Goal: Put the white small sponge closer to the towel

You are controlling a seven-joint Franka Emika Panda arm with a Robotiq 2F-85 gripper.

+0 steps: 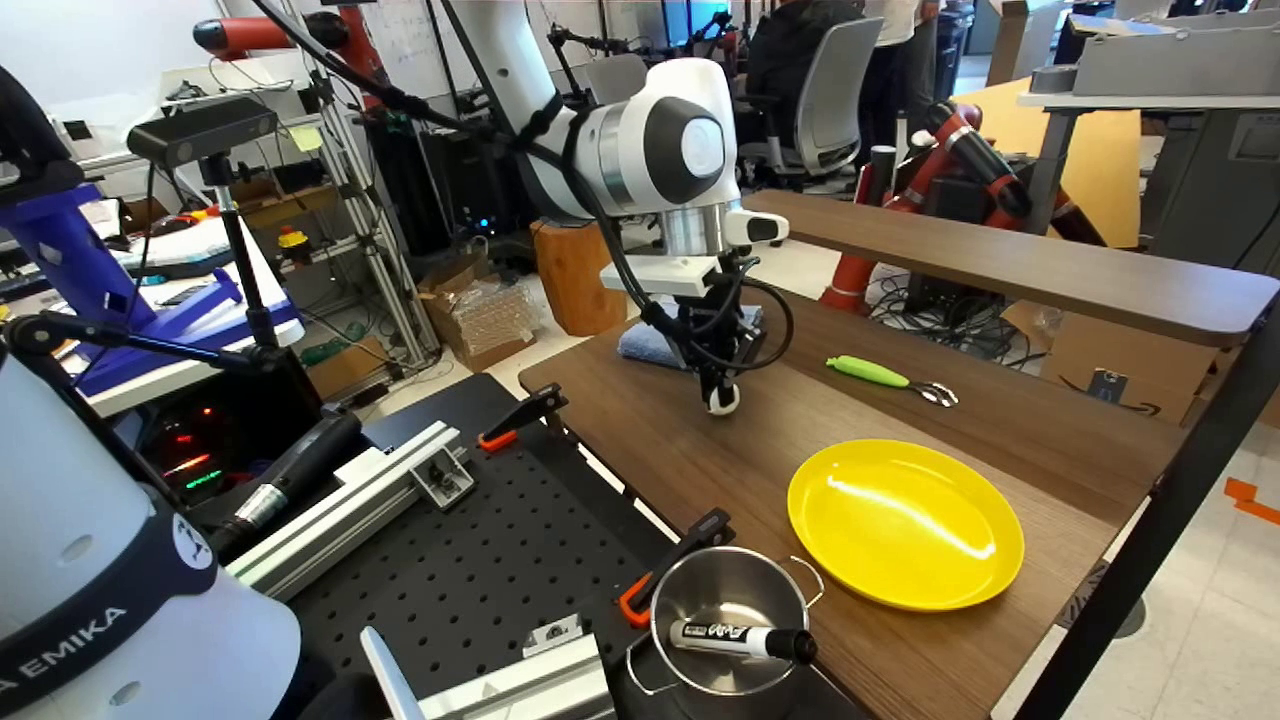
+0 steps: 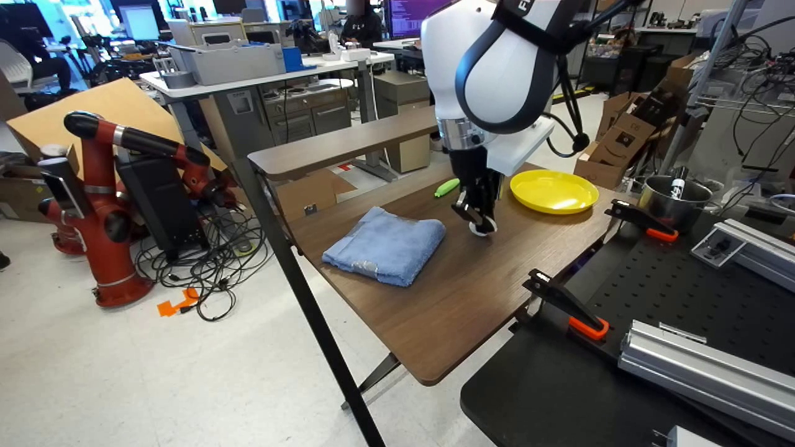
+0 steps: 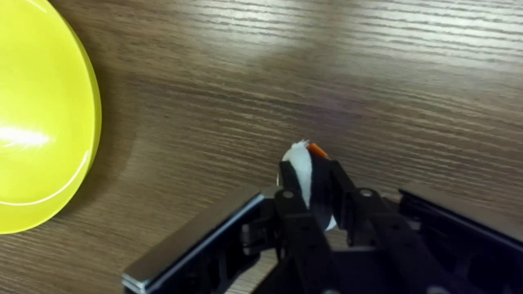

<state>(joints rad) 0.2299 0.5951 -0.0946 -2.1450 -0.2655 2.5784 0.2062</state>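
The white small sponge (image 3: 301,161) sits between the fingertips of my gripper (image 3: 312,167) in the wrist view. It has a dark part and a small orange bit at its far end. My gripper is shut on it, with a finger against each side. The sponge also shows as a white lump in both exterior views (image 1: 723,402) (image 2: 483,228), at or just above the tabletop; I cannot tell if it touches. The towel (image 2: 386,245) is a folded blue cloth lying flat a short way from the gripper. In an exterior view the arm partly hides the towel (image 1: 650,346).
A yellow plate (image 1: 905,525) lies on the brown table (image 1: 660,440). A green-handled utensil (image 1: 870,372) lies farther back. A steel pot (image 1: 700,590) with a marker stands by the table edge. Black clamps (image 2: 562,301) grip that edge. A raised shelf (image 1: 1000,262) runs along one side.
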